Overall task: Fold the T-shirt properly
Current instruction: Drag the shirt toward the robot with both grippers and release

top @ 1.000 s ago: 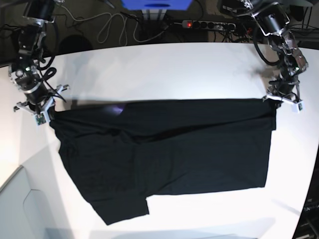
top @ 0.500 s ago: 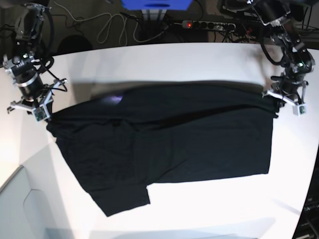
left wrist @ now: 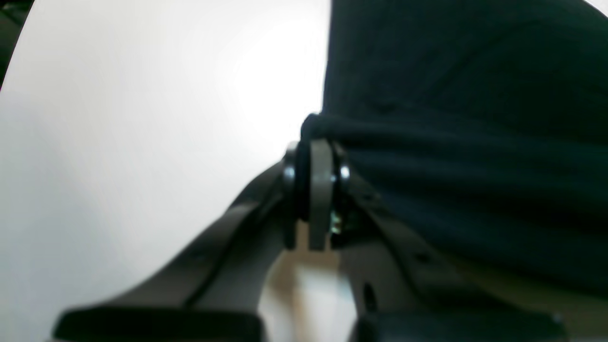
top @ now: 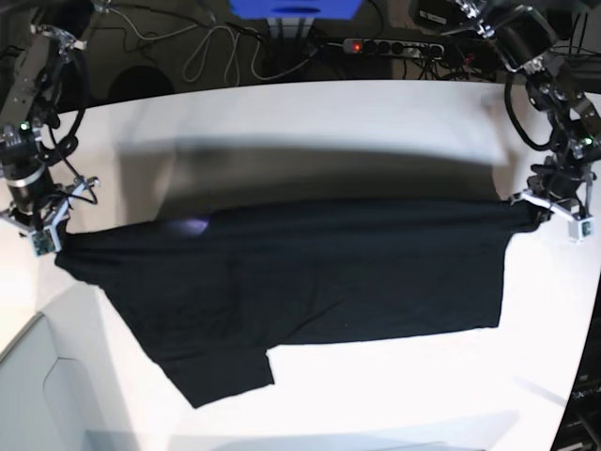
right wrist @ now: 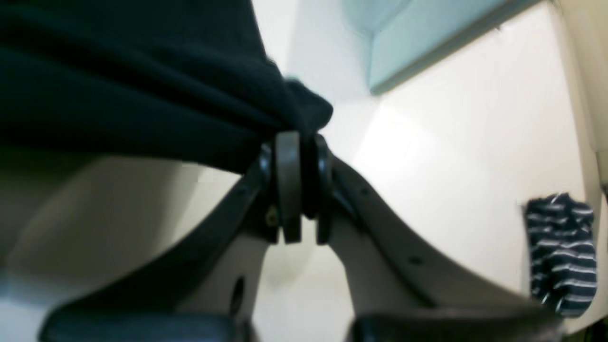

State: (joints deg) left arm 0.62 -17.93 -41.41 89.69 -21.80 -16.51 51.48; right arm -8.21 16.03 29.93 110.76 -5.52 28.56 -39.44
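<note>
The black T-shirt (top: pixel 310 272) is stretched wide between my two grippers, its upper edge lifted off the white table (top: pixel 310 122) and its lower part hanging to the surface. My left gripper (top: pixel 540 209) at the right side of the base view is shut on the shirt's corner; the left wrist view shows bunched black cloth (left wrist: pixel 456 156) pinched in that gripper (left wrist: pixel 316 147). My right gripper (top: pixel 49 235) at the left side is shut on the other corner, with cloth (right wrist: pixel 156 95) gathered at its tips (right wrist: pixel 294 142). A faint purple glint shows on the cloth (top: pixel 192 225).
A power strip (top: pixel 390 45) and cables (top: pixel 207 47) lie behind the table's far edge. A light grey bin (top: pixel 38 395) sits at the lower left corner. A striped cloth (right wrist: pixel 560 251) lies at the table's edge in the right wrist view.
Both grippers have moved outward and up, pulling the T-shirt's top edge taut and off the table. The shirt's lower hem has slid upward and its shadow now falls on the table behind.
</note>
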